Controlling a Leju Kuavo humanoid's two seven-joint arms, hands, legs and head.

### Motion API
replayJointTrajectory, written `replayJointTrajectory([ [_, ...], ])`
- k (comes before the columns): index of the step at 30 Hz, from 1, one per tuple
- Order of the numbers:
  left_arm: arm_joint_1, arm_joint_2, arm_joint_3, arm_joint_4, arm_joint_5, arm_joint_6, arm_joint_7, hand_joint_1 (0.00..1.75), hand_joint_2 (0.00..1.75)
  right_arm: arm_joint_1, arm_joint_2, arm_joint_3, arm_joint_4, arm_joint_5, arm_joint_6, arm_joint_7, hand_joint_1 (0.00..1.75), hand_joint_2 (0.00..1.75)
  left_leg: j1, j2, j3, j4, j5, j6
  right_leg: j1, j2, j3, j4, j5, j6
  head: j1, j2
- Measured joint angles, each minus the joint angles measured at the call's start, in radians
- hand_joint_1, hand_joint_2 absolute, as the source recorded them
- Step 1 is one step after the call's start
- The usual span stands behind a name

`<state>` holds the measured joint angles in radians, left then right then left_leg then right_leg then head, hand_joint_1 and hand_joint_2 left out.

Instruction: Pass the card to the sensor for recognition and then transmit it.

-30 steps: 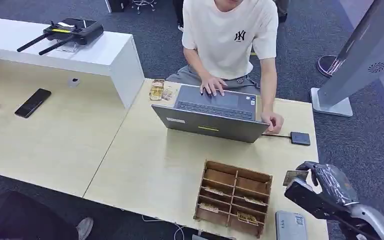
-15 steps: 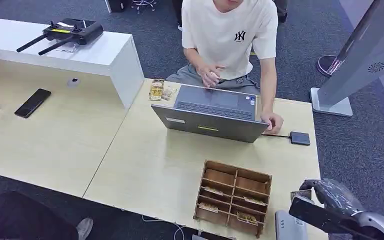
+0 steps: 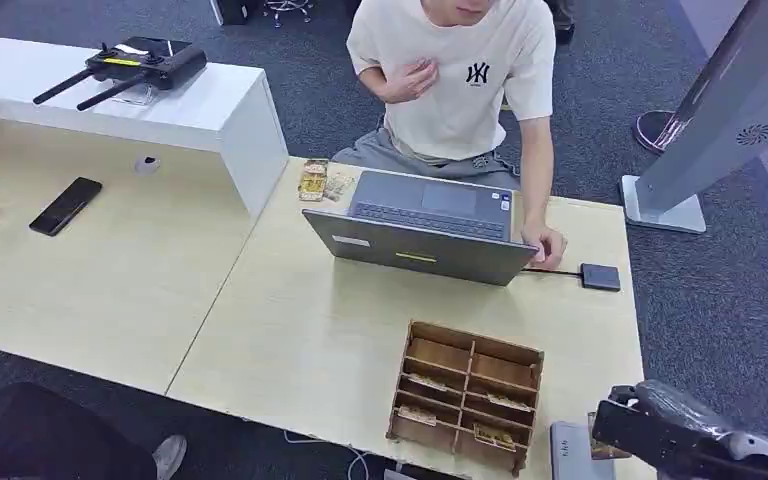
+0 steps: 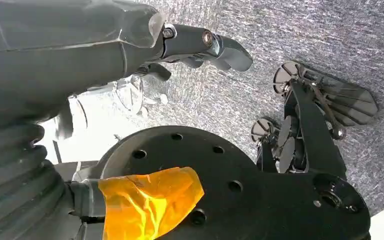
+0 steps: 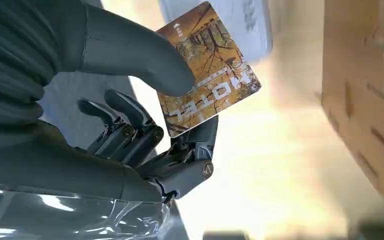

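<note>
My right hand [image 3: 665, 428] is at the table's near right corner and pinches a yellow-brown hotel card [image 3: 603, 448] between thumb and fingers. In the right wrist view the card [image 5: 207, 70] juts out from under the thumb [image 5: 130, 50], its far corner over a flat grey reader [image 5: 230, 17]. That grey reader [image 3: 576, 450] lies at the near edge, just left of the hand. My left hand [image 4: 105, 50] hangs over grey carpet with its fingers [image 4: 215, 45] stretched out and nothing in them.
A wooden card box [image 3: 468, 393] with several compartments stands left of the reader. Behind it a person [image 3: 460, 70] sits at a grey laptop [image 3: 425, 225], one hand by a small black device [image 3: 600, 276] on a cable. A grey kiosk stand [image 3: 720, 120] rises at the right.
My right hand has carried the card down toward the table's near edge, next to the grey reader. The person lifted one hand from the laptop to the chest.
</note>
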<state>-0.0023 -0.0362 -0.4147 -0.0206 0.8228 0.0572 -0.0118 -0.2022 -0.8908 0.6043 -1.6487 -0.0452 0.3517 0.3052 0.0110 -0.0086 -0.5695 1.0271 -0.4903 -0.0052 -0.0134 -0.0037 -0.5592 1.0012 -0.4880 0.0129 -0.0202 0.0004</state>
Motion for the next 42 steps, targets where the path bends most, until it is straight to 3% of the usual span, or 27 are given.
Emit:
replayJointTrajectory([
  [8, 0.001, 0.003, 0.002, 0.0, -0.007, -0.007, 0.002, 0.0, 1.75, 0.014, -0.002, 0.044, 0.037, -0.073, -0.041, 0.036, 1.75, 1.75, 0.0, 0.0, 0.0, 0.0, 0.0, 0.0, 0.0, 0.0, 0.0, 0.0, 0.0, 0.0, 0.0, 0.0],
  [15, 0.001, 0.012, 0.002, 0.0, -0.027, 0.003, 0.011, 0.0, 1.75, 0.031, 0.021, 0.073, 0.084, -0.06, -0.076, 0.011, 1.75, 1.75, 0.0, 0.0, 0.0, 0.0, 0.0, 0.0, 0.0, 0.0, 0.0, 0.0, 0.0, 0.0, 0.0, 0.0],
  [42, 0.001, 0.011, 0.03, 0.0, -0.049, -0.014, 0.017, 0.0, 1.75, 0.002, 0.067, 0.095, 0.168, -0.07, -0.077, 0.022, 1.75, 1.75, 0.0, 0.0, 0.0, 0.0, 0.0, 0.0, 0.0, 0.0, 0.0, 0.0, 0.0, 0.0, 0.0, 0.0],
])
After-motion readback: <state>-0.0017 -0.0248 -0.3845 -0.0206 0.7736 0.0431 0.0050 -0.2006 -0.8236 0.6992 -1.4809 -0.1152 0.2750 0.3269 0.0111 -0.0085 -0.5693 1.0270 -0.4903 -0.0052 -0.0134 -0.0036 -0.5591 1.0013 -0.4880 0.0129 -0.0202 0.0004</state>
